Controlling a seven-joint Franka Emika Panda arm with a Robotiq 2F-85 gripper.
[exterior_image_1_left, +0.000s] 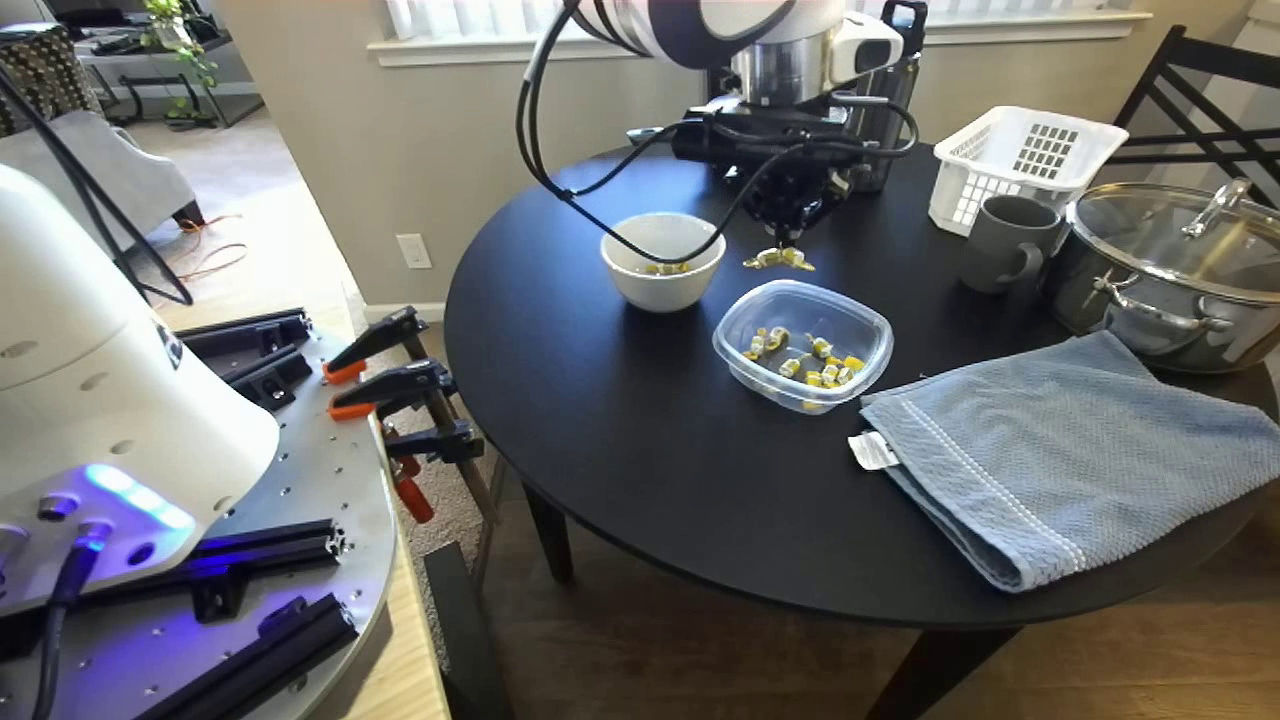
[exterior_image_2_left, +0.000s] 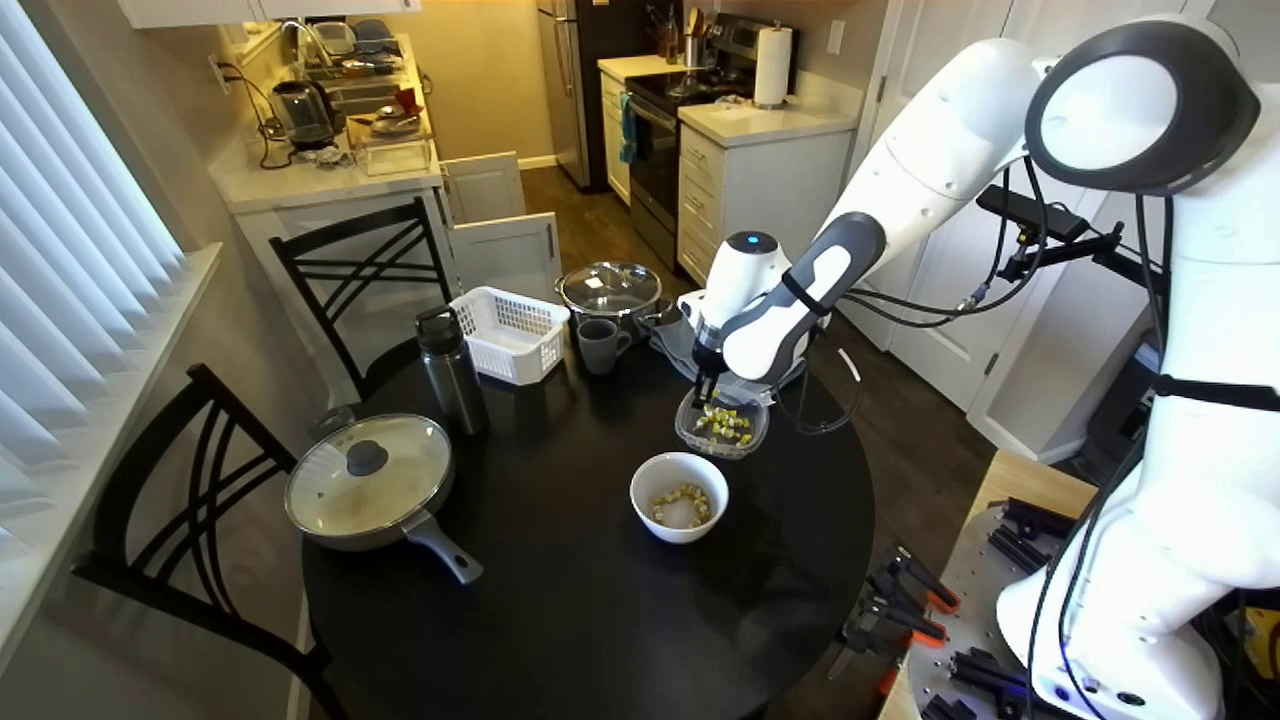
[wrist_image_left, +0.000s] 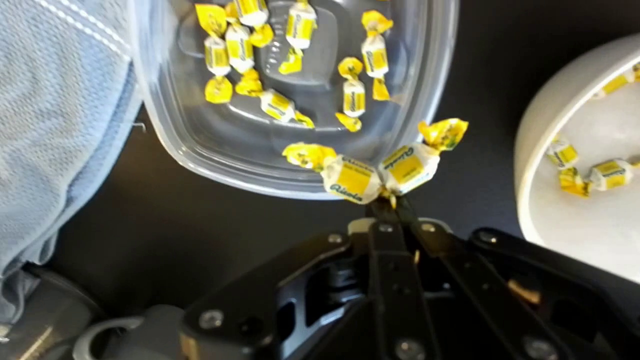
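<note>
Candies (wrist_image_left: 369, 180) (inner twists (wrist_image_left: 384, 192) part-hidden) hang from the pincer (wrist_image_left: 392, 206).

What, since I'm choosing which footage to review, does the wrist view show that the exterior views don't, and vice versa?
Only the wrist view: readable Ricola lettering on the two wrapped candies pinched by their wrapper ends in the shut jaws.

Only the exterior views: the white basket and tall metal bottle, in both exterior views; a lidded frying pan also shows in an exterior view.

Shared: the clear container and white bowl, each with more candies inside, plus the gray mug and blue towel.
</note>
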